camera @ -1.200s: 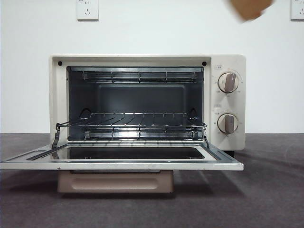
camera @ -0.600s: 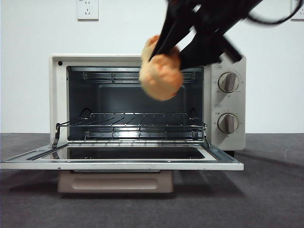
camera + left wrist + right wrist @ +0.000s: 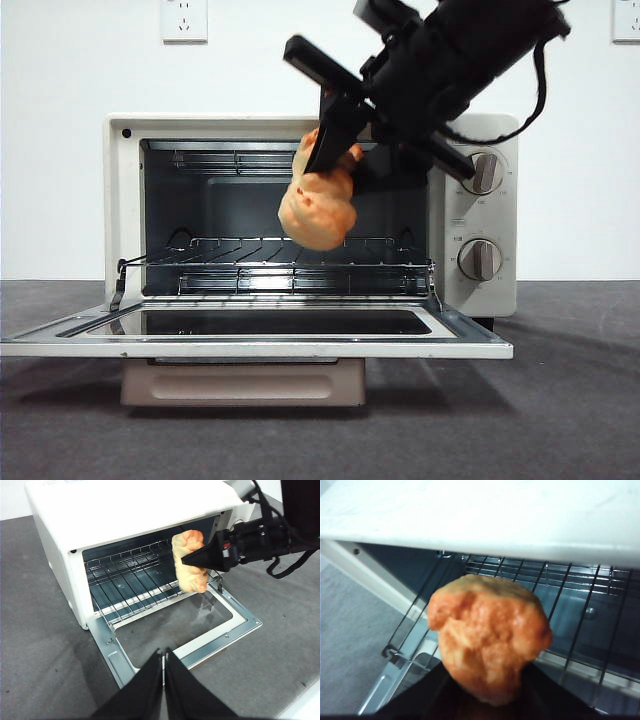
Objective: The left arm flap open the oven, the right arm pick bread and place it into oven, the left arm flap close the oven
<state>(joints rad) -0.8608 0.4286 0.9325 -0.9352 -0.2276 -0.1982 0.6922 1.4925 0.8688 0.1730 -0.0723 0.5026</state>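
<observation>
The bread (image 3: 317, 210) hangs in the right gripper (image 3: 335, 150), in front of the open mouth of the toaster oven (image 3: 300, 125), above the wire rack (image 3: 290, 250) and the lowered door (image 3: 250, 335), touching neither. It looks light and soft, with a lumpy crust that probably dents under pressure, so a gentle pinch across its upper part, as here, seems right; squeezing harder could crush it. The right fingers are clenched on its top, though their contact faces are hidden behind the loaf in the right wrist view. The left gripper (image 3: 163, 660) waits over the desk in front of the door, its fingers pressed together on nothing. The door's handle is plainly visible beneath the door.
</observation>
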